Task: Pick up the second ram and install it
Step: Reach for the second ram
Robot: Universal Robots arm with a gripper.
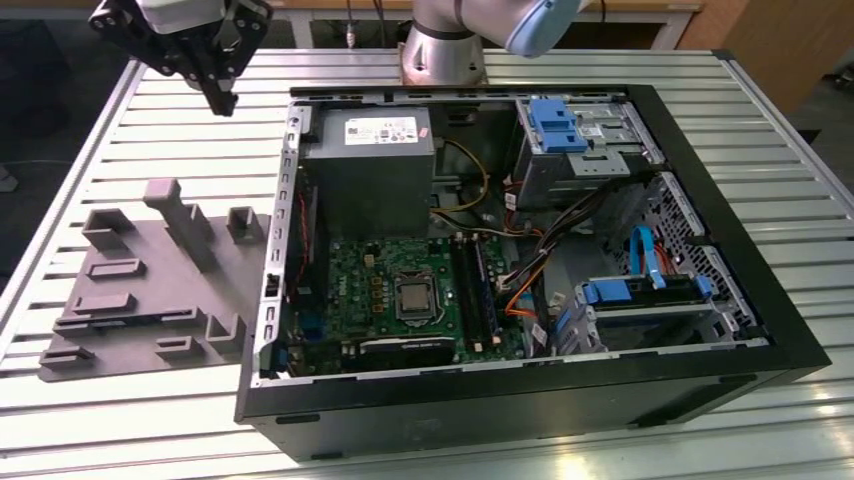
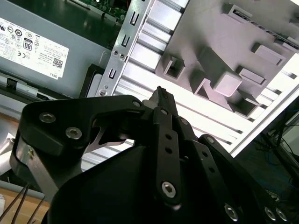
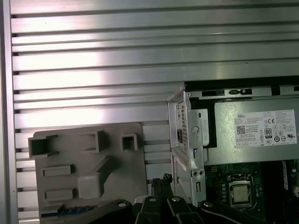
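Observation:
My gripper [image 1: 222, 105] hangs high over the table's far corner at the exterior view's left, beyond the grey tray [image 1: 147, 290]. Its black fingers meet in a point, shut, with nothing seen between them; both wrist views show the tips [image 2: 160, 91] [image 3: 161, 179] together. In the first wrist view a thin dark bluish strip [image 3: 65, 211] lies on the tray [image 3: 88, 154] just at the edge of the gripper body. It may be the second ram, but I cannot tell. The long black memory slots [image 1: 474, 290] sit on the motherboard beside the processor socket [image 1: 414, 297].
The open computer case [image 1: 534, 400] fills the middle and right of the slatted metal table [image 1: 174, 110]. Inside are the grey power supply [image 1: 367, 160], blue drive brackets [image 1: 561, 125], orange and black cables [image 1: 534, 265]. The tray carries raised blocks and a tall post [image 1: 174, 215].

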